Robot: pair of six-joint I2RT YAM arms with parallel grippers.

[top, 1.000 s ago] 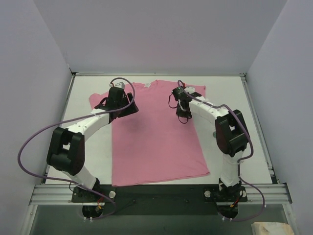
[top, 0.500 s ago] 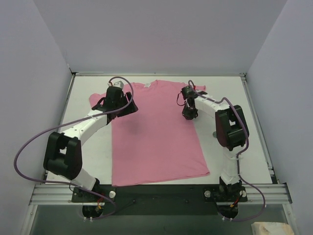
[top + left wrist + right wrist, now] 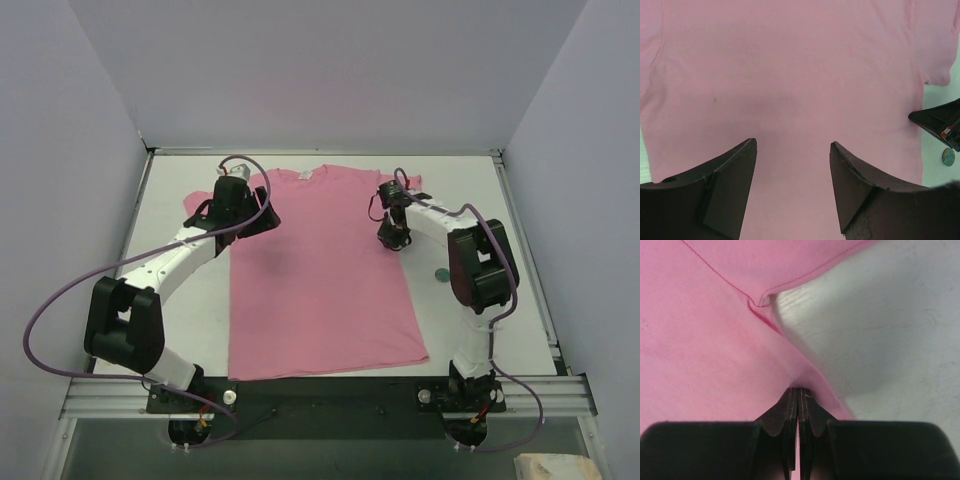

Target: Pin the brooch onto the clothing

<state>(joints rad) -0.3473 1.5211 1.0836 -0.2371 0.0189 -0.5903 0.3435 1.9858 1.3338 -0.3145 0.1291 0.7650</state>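
Cloth is bunching up at the tips of the right gripper [image 3: 798,390], whose jaws are pressing tight together on the edge of the pink shirt [image 3: 320,290], just below the armpit seam of the right sleeve. The fabric is puckering into a small ridge where the dark fingers are biting it. The shirt is lying spread on the white table [image 3: 460,175], neckline at the far side with its little white label [image 3: 305,175] showing, hem toward the arm bases.

Over on the other side, the left gripper [image 3: 792,144] is hanging above the shirt's left shoulder area with its jaws wide apart, pink cloth showing in the gap; the tips are not touching the fabric.

The brooch [image 3: 438,272], a small round greenish disc, is sitting on the bare table just off the shirt's right edge, close to the right arm and apart from both grippers. In the left wrist view it is peeking in at the right border, below the right gripper's dark tip.
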